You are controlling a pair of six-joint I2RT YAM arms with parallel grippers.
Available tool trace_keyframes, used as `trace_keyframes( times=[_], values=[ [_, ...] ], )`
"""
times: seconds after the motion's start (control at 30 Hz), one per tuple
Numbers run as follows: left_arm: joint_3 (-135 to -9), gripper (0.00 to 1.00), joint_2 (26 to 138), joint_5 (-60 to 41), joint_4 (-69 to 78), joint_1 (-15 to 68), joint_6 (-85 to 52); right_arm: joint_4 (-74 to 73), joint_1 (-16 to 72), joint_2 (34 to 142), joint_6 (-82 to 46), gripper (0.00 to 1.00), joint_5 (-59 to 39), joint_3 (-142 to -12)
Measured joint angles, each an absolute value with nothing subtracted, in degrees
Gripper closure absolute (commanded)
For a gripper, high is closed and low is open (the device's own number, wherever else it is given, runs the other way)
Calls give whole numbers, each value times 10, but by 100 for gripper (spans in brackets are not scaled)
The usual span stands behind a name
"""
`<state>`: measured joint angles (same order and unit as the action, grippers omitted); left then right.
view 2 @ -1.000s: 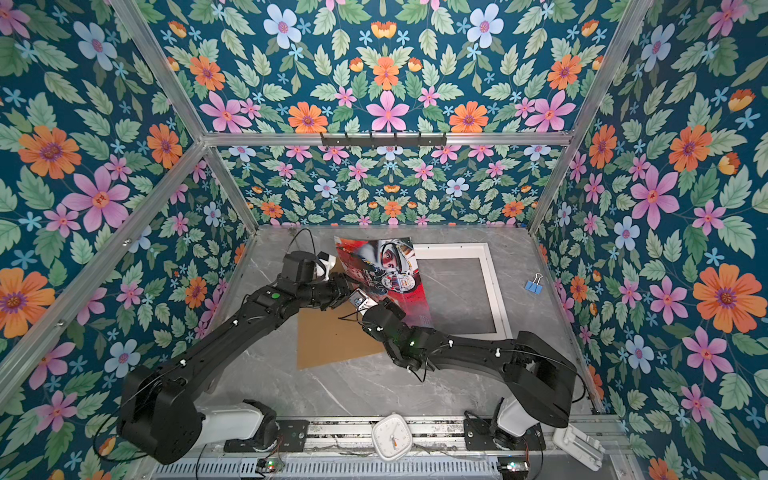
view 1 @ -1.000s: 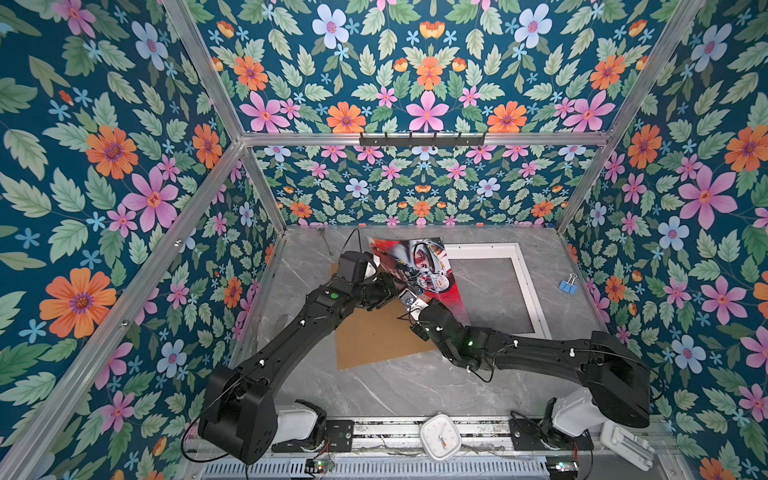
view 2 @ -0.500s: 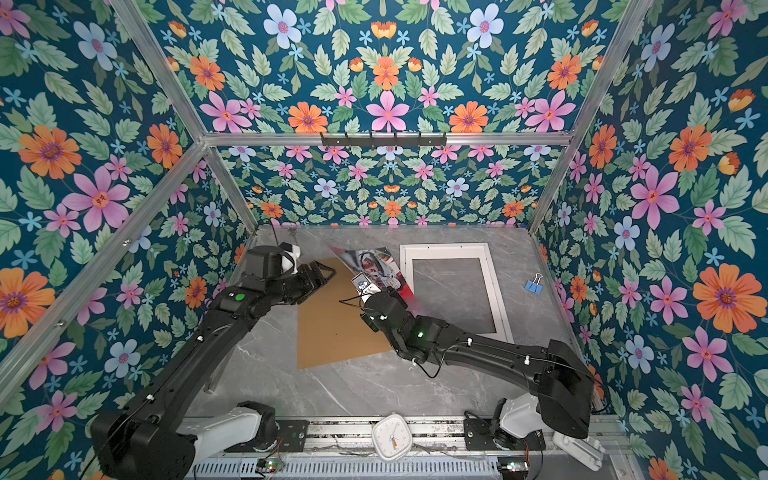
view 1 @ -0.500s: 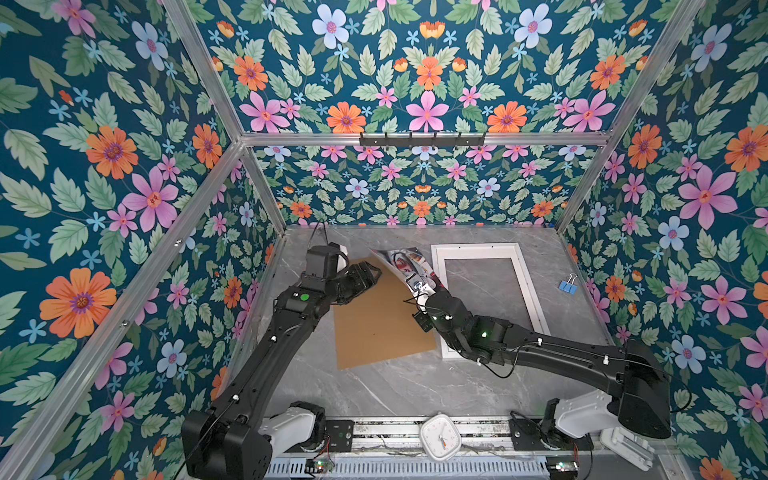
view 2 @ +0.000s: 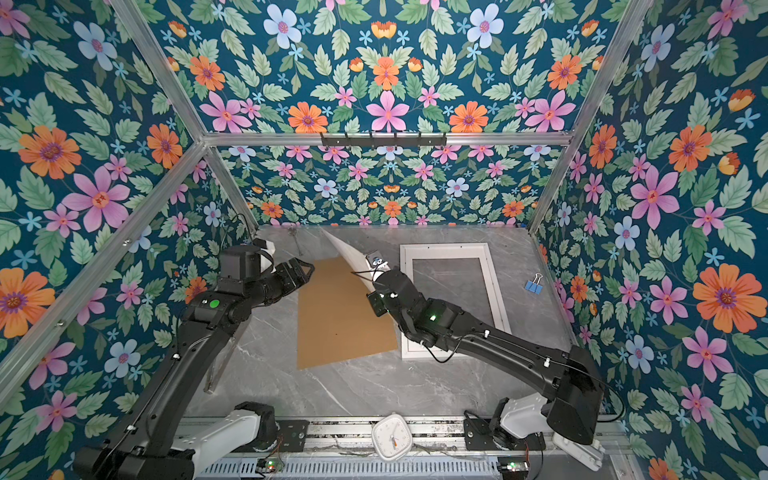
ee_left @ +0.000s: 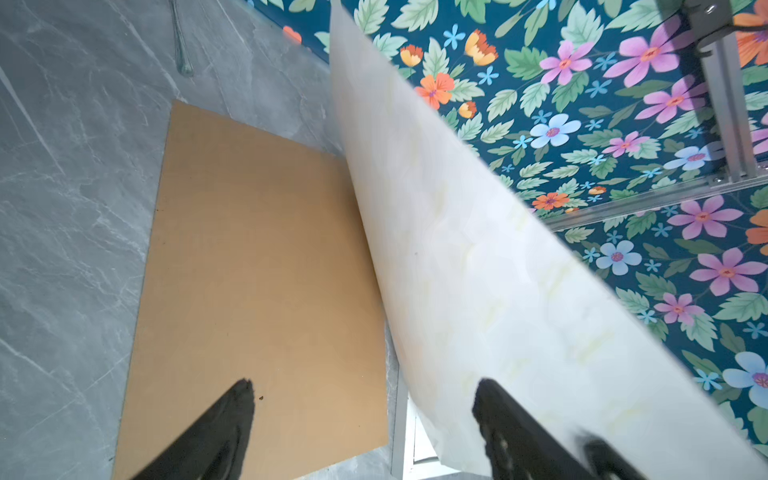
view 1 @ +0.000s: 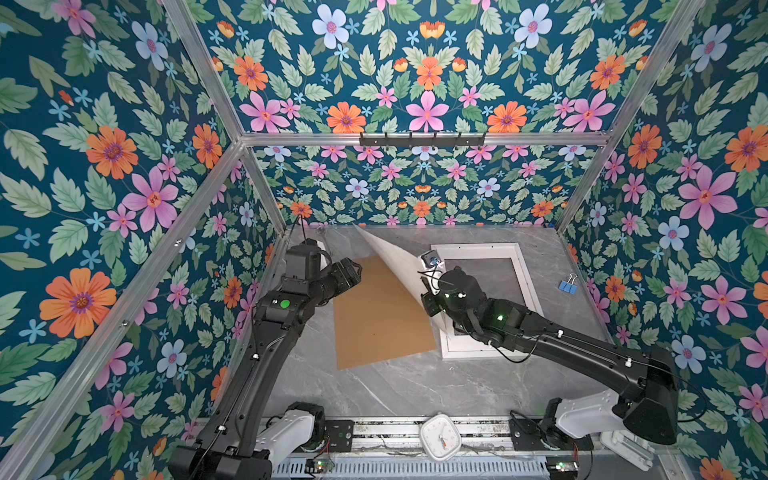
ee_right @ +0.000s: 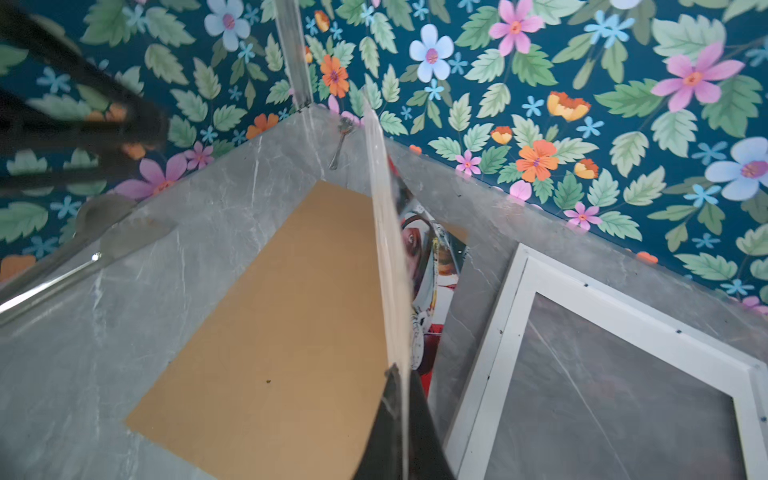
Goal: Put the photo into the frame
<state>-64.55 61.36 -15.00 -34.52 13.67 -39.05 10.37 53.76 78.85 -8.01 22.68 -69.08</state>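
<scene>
The photo (view 1: 395, 266) stands almost on edge above the table, its plain white back (ee_left: 478, 270) turned to the left. Its red printed side (ee_right: 428, 266) faces the frame. My right gripper (ee_right: 400, 374) is shut on the photo's near lower edge, one finger on each face. The white frame (view 1: 473, 249) lies flat at the right, directly beside the photo's low edge (view 2: 444, 249). My left gripper (ee_left: 363, 384) hangs open over the brown backing board (view 1: 382, 316), left of the photo and apart from it (view 2: 307, 270).
The brown backing board (view 2: 340, 316) lies flat left of the frame. A blue binder clip (view 1: 567, 286) sits to the frame's right. A spoon (ee_right: 340, 145) lies in the back left corner. A white clock (view 1: 440, 436) rests on the front rail.
My left gripper opened, came off the photo and drew back to the left. The right gripper swung the photo round toward the frame, so its white back now shows from above.
</scene>
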Motion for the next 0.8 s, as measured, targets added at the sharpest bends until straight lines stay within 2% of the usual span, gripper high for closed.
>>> trace_keyframes(
  times=[0.13, 0.23, 0.6, 0.8],
  values=[
    [-610, 16, 619, -169, -322, 136, -395, 123, 486, 755, -149, 100, 201, -679],
    [-579, 22, 629, -197, -294, 136, -410, 132, 451, 729, -194, 100, 181, -655],
    [-538, 21, 650, -249, -227, 146, -449, 159, 253, 635, -383, 100, 86, -545],
    [-522, 20, 663, -255, -196, 167, -465, 166, 184, 579, -435, 100, 51, -485]
  ],
)
